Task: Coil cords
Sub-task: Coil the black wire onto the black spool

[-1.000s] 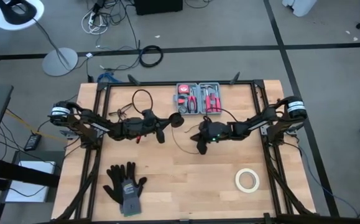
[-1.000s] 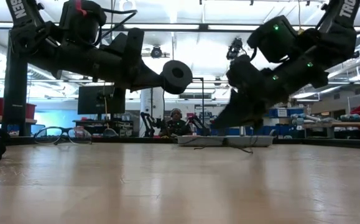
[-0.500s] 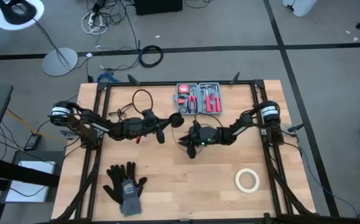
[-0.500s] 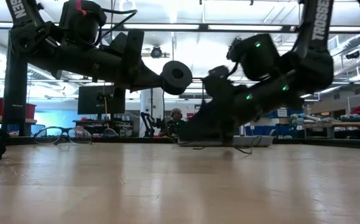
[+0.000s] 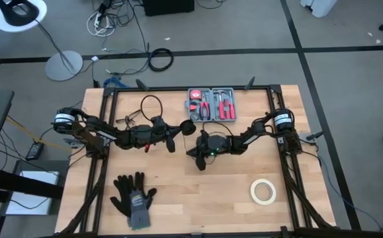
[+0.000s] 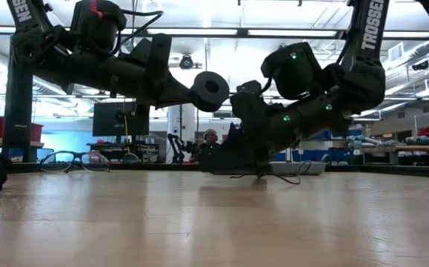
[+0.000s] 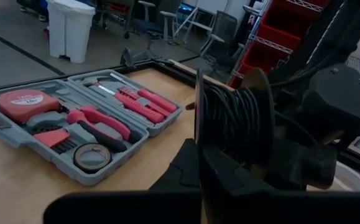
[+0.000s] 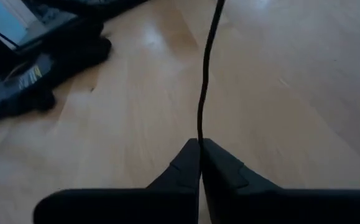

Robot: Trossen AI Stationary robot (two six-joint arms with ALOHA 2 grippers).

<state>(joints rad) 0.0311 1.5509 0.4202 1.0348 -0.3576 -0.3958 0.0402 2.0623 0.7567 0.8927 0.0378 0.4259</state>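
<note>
While its 2 fingers are pressed together on the cord (image 8: 206,74), the right end effector (image 8: 199,148) sits low over the tabletop (image 5: 198,198), just in front of the tool case (image 5: 211,105) as the high view shows it. That thin black wire runs straight away from the pinch across the pale wood. Beside it, toward the case's left corner, the left end effector (image 7: 199,163) is closed too, its fingers meeting at the rim of a spool (image 7: 232,121) that it carries clear of the tabletop; in the low view the spool (image 6: 211,90) hangs well above the wood. Black wire is wound in many turns around the spool's core between 2 thin round flanges.

The step in hand looks like winding: 1 arm holds the spool, the other has taken a fresh bite of slack. Next would likely be carrying that slack around the spool, which calls for steady tension, since so fine a wire could slip from the pinch or jump a flange.

Moulded grey plastic, the case lies open with red-handled tools and a tape measure (image 7: 24,102) inside. Well in front of it lie black gloves (image 5: 133,195) and a white tape roll (image 5: 262,191).
</note>
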